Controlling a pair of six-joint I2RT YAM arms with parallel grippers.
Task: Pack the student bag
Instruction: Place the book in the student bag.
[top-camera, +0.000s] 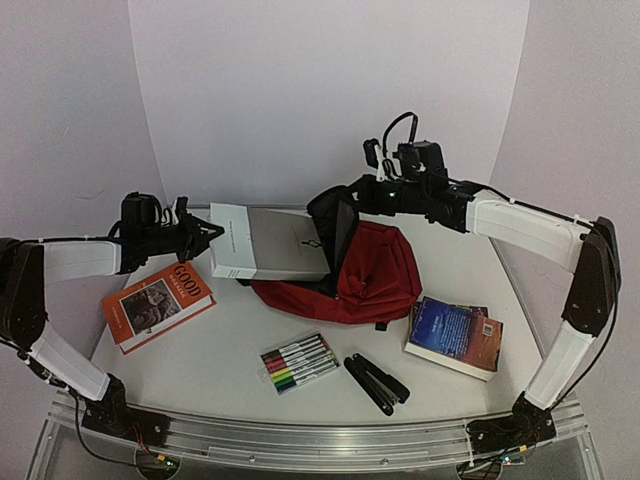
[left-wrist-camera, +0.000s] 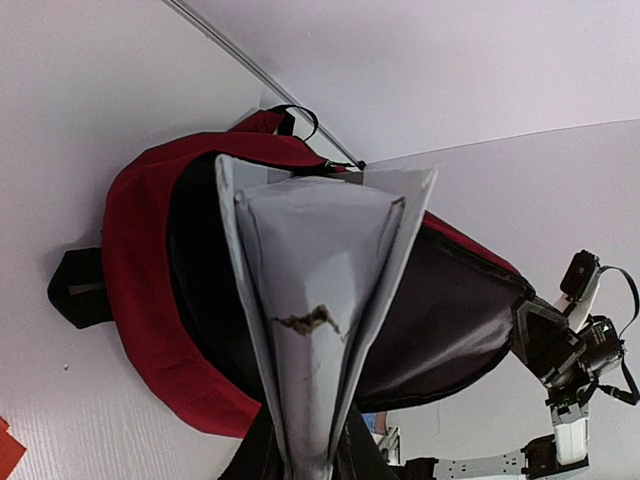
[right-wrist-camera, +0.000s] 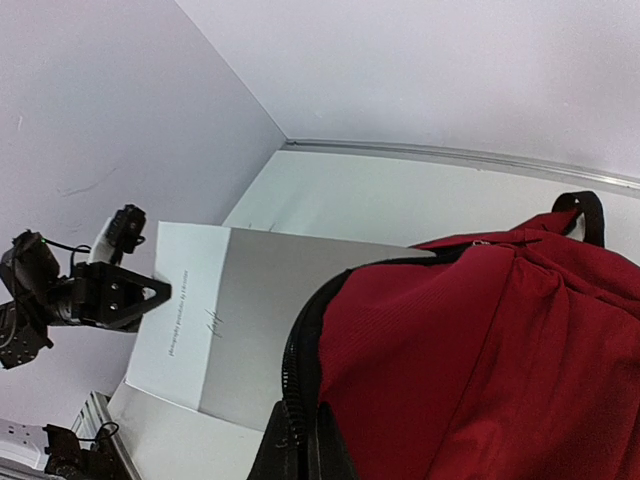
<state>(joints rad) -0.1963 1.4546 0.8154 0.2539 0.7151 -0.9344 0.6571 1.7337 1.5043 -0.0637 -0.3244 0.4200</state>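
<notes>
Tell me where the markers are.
In the top view, the markers lie front and centre on the table, before the bag, between the orange book at left and a black tool at right.

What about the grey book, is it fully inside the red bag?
No: in the top view most of the grey book sticks out of the student bag, its free edge held by the left end effector.
</notes>
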